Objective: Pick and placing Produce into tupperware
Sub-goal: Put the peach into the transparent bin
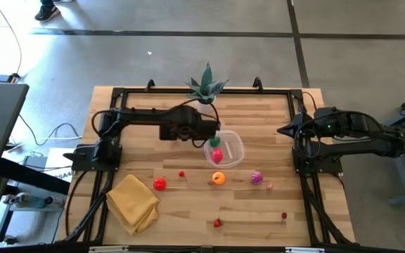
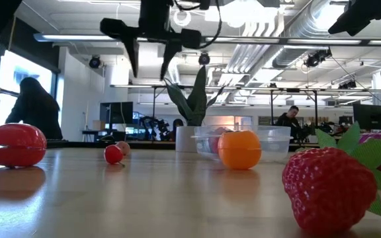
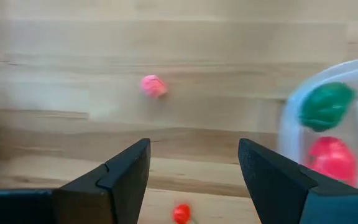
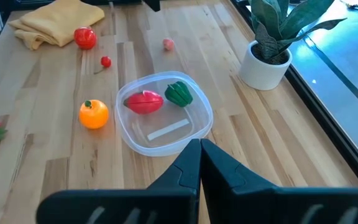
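The big red textured strawberry point(image 2: 329, 188) lies far off; the open, empty left gripper point(image 1: 213, 131) hovers beside the clear plastic tub point(image 1: 233, 156), nearest the small pink fruit point(image 3: 153, 86). Right gripper point(image 1: 281, 131) shut, parked.

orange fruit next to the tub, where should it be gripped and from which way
Probably across the round body of the orange fruit, coming straight down from above. It sits alone on the bare table, just clear of the tupperware, so fingers fit on both sides. Its small green top points up; close below that, at the widest part.
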